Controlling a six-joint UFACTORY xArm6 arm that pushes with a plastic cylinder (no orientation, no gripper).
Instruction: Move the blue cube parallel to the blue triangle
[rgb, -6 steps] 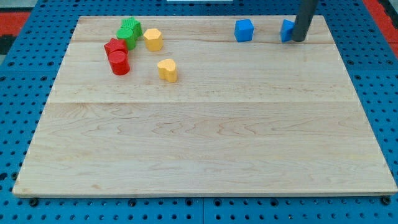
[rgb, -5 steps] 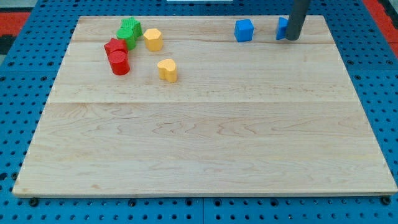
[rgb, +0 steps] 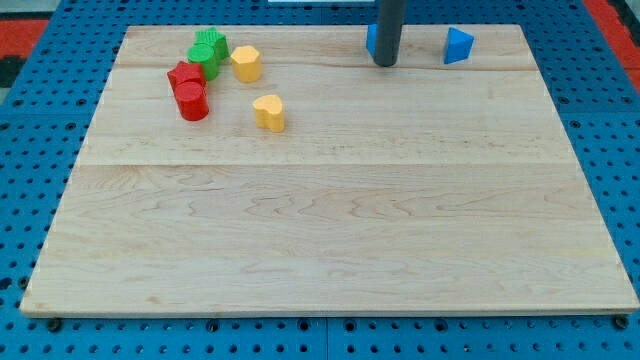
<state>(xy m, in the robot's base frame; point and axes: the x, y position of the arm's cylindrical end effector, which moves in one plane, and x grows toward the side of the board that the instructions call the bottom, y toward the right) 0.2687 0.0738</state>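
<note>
The blue triangle (rgb: 457, 46) lies near the view's top right edge of the wooden board (rgb: 330, 230). The blue cube (rgb: 371, 38) sits to its left and is mostly hidden behind my dark rod; only a sliver shows at the rod's left side. My tip (rgb: 385, 63) rests on the board just in front of the cube, touching or nearly touching it. The tip is well left of the triangle.
At the view's top left stand a green block (rgb: 209, 50), a yellow hexagonal block (rgb: 246, 63), a red block (rgb: 184, 75) and a red cylinder (rgb: 191, 101). A yellow heart-like block (rgb: 269, 112) lies a little lower right of them.
My rod has moved left from the blue triangle to the blue cube. The triangle is uncovered now and the cube is mostly hidden behind the rod.
</note>
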